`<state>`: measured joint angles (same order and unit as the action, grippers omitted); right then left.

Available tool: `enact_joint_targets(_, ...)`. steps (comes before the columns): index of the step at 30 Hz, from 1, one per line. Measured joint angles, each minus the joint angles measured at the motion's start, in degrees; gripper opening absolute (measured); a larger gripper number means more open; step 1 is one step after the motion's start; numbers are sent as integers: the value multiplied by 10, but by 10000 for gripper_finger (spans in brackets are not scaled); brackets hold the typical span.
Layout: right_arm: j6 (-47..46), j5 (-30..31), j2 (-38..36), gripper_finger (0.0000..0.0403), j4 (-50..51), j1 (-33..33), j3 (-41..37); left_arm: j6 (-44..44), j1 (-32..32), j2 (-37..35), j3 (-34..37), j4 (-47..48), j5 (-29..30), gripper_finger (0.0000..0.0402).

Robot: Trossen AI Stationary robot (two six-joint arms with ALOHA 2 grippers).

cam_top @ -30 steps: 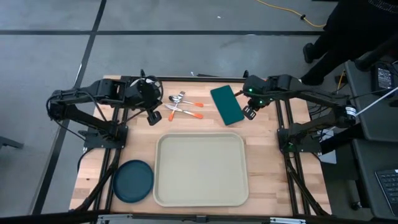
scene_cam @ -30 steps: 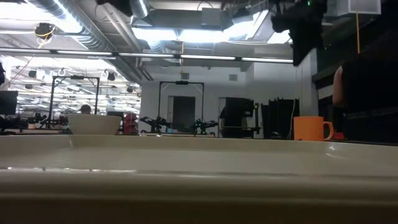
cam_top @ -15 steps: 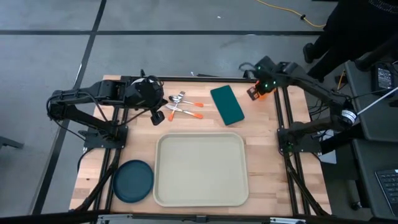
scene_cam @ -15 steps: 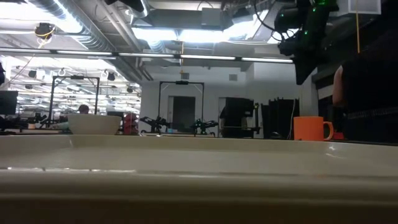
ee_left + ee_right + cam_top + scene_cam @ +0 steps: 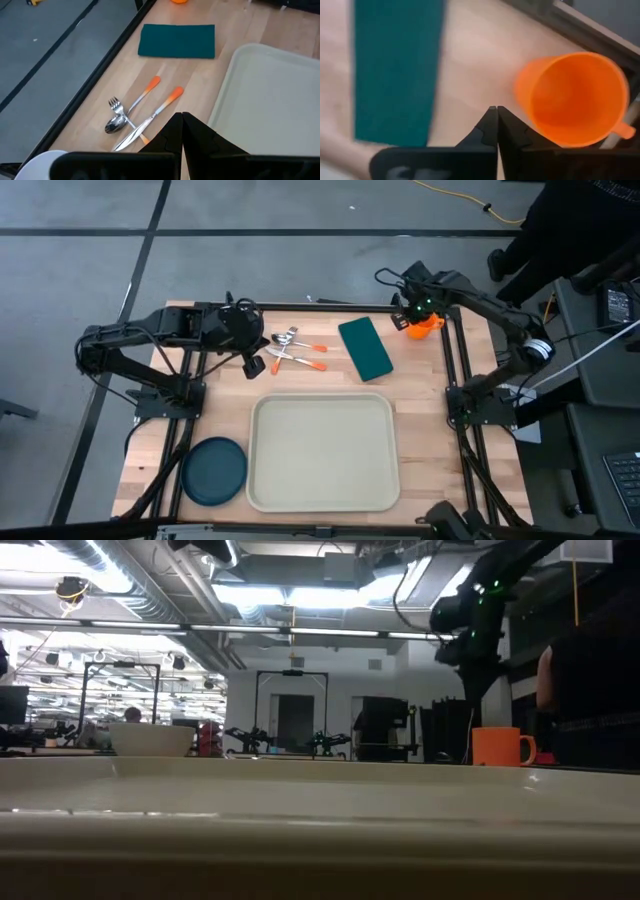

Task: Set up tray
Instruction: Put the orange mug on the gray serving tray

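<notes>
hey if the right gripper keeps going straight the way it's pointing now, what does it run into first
Probably bare table. The right gripper, jaws shut, points down between the orange mug and the green napkin. The mug sits closest beside that line, though depth is unclear.

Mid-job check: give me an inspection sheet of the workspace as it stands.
Surface: wooden table, bare around the items.
Job's things: tray, nothing on it; plate beside it; napkin, cutlery, orange cup along the far side.
Clutter: nothing seen.
Grippers: left gripper shut, near the cutlery; right gripper shut, above the cup's rim.
Cables: yellow cable on the floor.
Surroundings: person at the right.
</notes>
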<state>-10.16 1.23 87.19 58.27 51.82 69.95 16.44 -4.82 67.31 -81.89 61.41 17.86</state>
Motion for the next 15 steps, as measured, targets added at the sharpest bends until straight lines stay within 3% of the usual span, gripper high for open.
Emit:
enact_joint_targets(5, -23, 2, 36, 1, -5, 27, 0, 4, -16, 0, 0, 0, -27, 2)
enact_joint_targets(15, -29, 2, 35, 3, -12, 78, 42, 8, -23, 0, 0, 0, -25, 2)
